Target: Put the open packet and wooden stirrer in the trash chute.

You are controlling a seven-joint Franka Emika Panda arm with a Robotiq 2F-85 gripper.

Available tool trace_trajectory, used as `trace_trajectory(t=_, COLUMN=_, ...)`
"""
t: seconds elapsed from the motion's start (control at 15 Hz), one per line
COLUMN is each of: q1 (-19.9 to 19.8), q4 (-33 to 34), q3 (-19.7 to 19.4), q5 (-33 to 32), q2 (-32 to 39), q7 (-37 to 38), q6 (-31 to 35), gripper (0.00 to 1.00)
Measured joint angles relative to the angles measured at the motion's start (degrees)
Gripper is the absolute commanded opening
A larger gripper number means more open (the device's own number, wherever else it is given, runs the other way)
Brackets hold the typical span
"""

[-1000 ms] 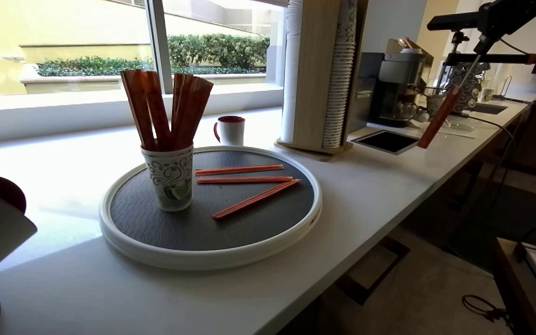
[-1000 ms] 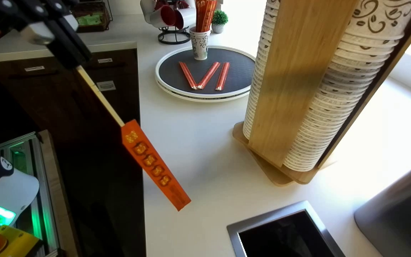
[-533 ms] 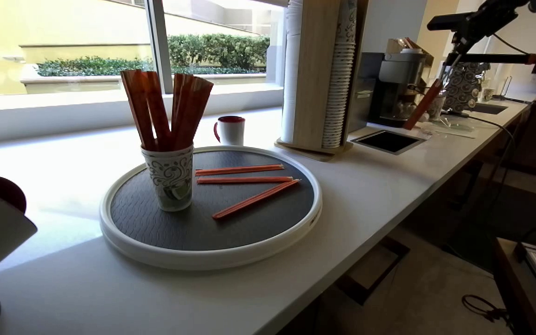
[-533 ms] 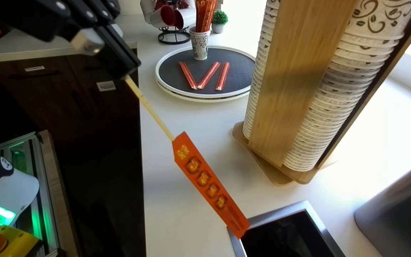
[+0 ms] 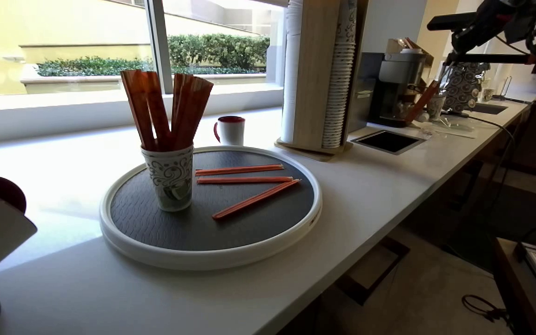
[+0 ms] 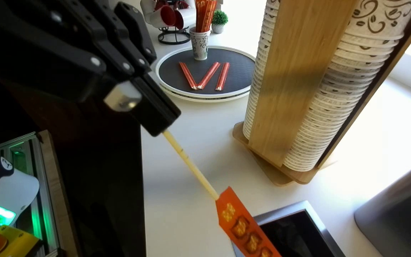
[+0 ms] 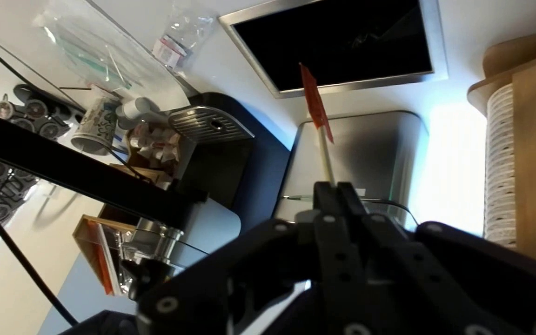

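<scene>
Open packet now nearer the trash chute.
My gripper clamps the wooden stirrer, packet on its lower end. I judge approach nearly complete; confirm alignment before release.

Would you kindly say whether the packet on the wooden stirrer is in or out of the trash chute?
Out: in the wrist view, the packet shows whole, lower end included, above the trash chute.

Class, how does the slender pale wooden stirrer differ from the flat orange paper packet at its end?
The slender pale wooden stirrer is narrower than the flat orange paper packet. The packet bears yellow motifs; the stirrer, none. The gripper clamps the stirrer, not the packet. Both slant downward.
</scene>
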Motion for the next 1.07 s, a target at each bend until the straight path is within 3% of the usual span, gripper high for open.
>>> trace_trajectory(t=0.33, q1=-9.59, q4=0.05, q3=5.11, q5=-1.57, q2=4.75, q7=3.16, q6=7.73, gripper=0.01)
trace_trajectory(t=0.87, q1=-15.96, q4=1.08, q3=10.76, q5=-1.74, q2=12.67, q7=4.49, q6=20.13, gripper=0.01)
trace_trajectory(t=0.93, q1=-16.81, q4=1.48, q3=11.65, q5=-1.73, q2=13.48, q7=4.65, q6=20.8, gripper=0.31)
trace_trajectory(t=1.0, q1=-17.62, q4=1.89, q3=12.49, q5=-1.73, q2=14.22, q7=4.9, q6=21.15, gripper=0.31)
trace_trajectory(t=1.07, q1=-18.59, q4=2.4, q3=13.45, q5=-1.73, q2=14.91, q7=5.25, q6=21.19, gripper=0.38)
